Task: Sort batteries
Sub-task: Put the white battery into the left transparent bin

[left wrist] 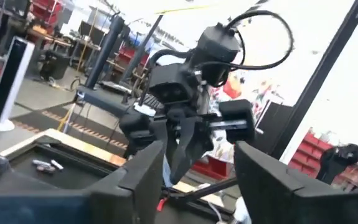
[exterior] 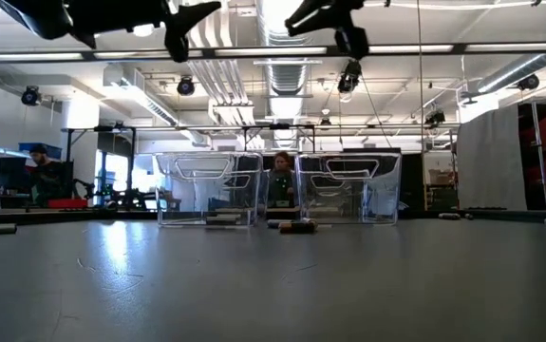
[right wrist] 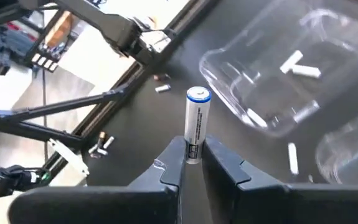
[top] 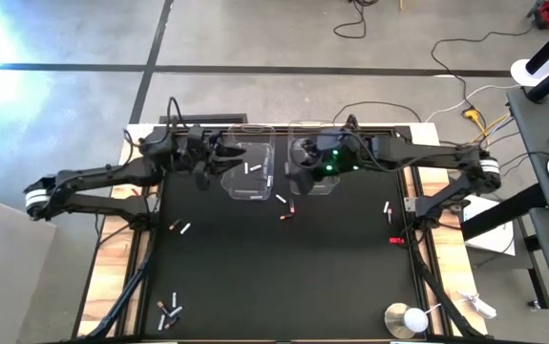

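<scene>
Two clear bins stand at the mat's far middle, the left bin [top: 248, 170] with silvery-white batteries [top: 251, 169] on its floor, the right bin [top: 317, 164] beside it. My right gripper [right wrist: 192, 163] hangs above the right bin's near left part [top: 298, 180], shut on a silvery-white battery [right wrist: 197, 124]. My left gripper [left wrist: 197, 180] is open with nothing between its fingers, high above the left bin's left edge [top: 215, 158]. Loose batteries lie on the black mat [top: 284, 199] [top: 185, 228] [top: 387, 208]. My right gripper pinches the battery's one end [right wrist: 193, 152] between its two fingertips. The battery lies along the fingers and sticks out past them, its blue-ringed end [right wrist: 198, 95] pointing away from the gripper. It is lifted clear, high above the mat and bins.
A red clip-like piece [top: 397, 240] lies near the mat's right edge. A round white-topped disc [top: 410, 319] sits at the near right corner. More batteries lie at the near left [top: 169, 308]. People sit in the room beyond the bins [exterior: 280, 180].
</scene>
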Controlling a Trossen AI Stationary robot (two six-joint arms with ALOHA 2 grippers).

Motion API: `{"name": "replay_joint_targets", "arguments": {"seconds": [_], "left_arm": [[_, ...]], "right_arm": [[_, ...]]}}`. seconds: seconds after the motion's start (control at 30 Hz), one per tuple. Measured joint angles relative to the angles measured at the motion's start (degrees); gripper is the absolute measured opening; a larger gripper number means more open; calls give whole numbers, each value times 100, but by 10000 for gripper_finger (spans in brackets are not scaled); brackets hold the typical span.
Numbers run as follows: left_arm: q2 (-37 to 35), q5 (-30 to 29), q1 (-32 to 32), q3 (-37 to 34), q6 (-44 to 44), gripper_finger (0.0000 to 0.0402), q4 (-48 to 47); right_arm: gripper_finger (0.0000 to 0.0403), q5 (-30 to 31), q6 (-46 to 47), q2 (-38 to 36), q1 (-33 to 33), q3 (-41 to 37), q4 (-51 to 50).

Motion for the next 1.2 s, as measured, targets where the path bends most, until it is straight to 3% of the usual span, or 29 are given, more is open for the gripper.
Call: {"name": "replay_joint_targets", "arguments": {"seconds": [0.17, 0.37, 0.67, 0.87, 1.0, 1.2], "left_arm": [[391, 145, 0, 35, -219, 206, 51], [874, 422, 0, 354, -265, 209, 49], [1474, 894, 0, 777, -104, 205, 55], [1662, 894, -2, 866, -103, 204, 135], [1673, 887, 0, 866, -102, 176, 282], [1665, 881, 0, 866, -101, 94, 286]], "right_arm": [[34, -3, -575, 515, 0, 547, 21], [34, -151, -711, 869, -14, 1046, 59], [34, -152, -558, 1039, -40, 1217, 108], [34, -109, -557, 1035, -39, 1271, 173], [34, -109, -545, 1031, -39, 1272, 188], [34, -109, -539, 1056, -39, 1271, 191]]}}
